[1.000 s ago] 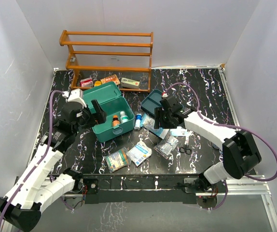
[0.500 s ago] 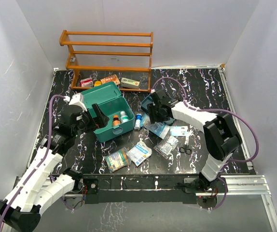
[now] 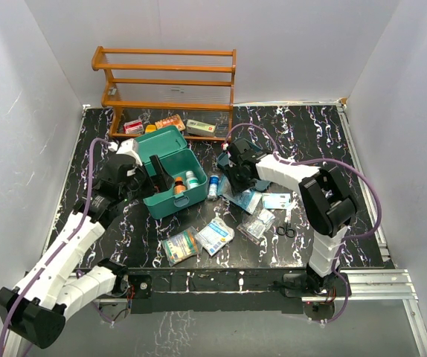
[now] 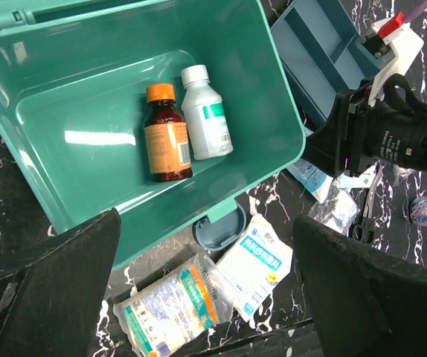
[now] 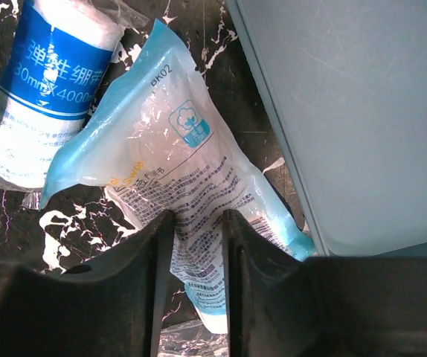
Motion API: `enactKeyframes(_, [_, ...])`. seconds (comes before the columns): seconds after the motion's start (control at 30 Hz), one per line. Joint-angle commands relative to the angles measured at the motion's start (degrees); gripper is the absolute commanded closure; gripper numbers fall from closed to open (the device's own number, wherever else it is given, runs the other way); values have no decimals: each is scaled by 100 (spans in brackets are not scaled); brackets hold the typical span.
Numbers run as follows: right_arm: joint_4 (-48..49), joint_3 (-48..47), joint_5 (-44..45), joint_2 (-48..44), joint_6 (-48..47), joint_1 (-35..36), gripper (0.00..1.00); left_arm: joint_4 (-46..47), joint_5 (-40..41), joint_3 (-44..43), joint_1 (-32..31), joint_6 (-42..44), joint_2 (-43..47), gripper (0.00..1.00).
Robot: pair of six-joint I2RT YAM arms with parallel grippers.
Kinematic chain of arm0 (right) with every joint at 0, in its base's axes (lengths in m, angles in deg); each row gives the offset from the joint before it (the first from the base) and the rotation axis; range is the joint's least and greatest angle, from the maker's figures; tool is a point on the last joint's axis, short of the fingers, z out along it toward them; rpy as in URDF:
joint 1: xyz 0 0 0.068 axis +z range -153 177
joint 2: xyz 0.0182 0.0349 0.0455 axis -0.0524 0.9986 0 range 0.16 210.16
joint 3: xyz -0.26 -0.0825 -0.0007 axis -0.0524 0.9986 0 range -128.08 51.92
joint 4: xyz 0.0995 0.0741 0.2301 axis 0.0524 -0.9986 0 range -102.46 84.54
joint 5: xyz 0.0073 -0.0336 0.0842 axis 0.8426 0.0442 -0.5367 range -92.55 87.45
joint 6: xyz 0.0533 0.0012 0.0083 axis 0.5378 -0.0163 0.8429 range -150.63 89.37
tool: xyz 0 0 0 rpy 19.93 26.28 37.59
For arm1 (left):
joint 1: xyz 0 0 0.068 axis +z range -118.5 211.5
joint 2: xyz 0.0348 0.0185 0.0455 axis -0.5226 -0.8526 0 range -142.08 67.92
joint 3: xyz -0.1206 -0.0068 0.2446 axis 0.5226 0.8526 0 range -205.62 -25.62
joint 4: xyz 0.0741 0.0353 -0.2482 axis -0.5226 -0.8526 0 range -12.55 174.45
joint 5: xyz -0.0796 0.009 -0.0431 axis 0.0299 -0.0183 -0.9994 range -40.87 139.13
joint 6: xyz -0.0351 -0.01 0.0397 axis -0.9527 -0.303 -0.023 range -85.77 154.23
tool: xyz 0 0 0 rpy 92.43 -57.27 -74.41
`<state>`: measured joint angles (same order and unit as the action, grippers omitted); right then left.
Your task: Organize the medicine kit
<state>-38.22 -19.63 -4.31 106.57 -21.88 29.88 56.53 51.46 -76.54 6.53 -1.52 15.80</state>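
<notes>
Our left hand (image 4: 206,245) gapes over the open medicine kit (image 4: 87,141). At centre frame, our right hand (image 5: 197,223) narrowly straddles a blue pouch (image 5: 161,149); whether clamped, we cannot tell.

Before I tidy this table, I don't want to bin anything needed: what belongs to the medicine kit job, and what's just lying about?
Belongs (likely): medicine kit; brown bottle and white bottle inside it; cotton pouch; bandage roll; loose packets; scissors.

Lying about (likely): orange rack; boxes on its bottom shelf; flat teal tray.
</notes>
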Motion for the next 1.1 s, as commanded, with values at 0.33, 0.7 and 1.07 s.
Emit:
enactKeyframes(0.33, [1141, 766, -365, -1122, 878, 10, 96, 843, -554, -154, -8, -50, -260, 2])
enactKeyframes(0.7, [1154, 944, -300, -2589, 1670, 23, 98, 1637, -2038, -606, -10, -327, -1111, 6])
enactKeyframes(1.07, [1276, 877, -515, -2940, 1820, 389, 96, 1756, -3256, -1741, -25, -609, -2723, 14])
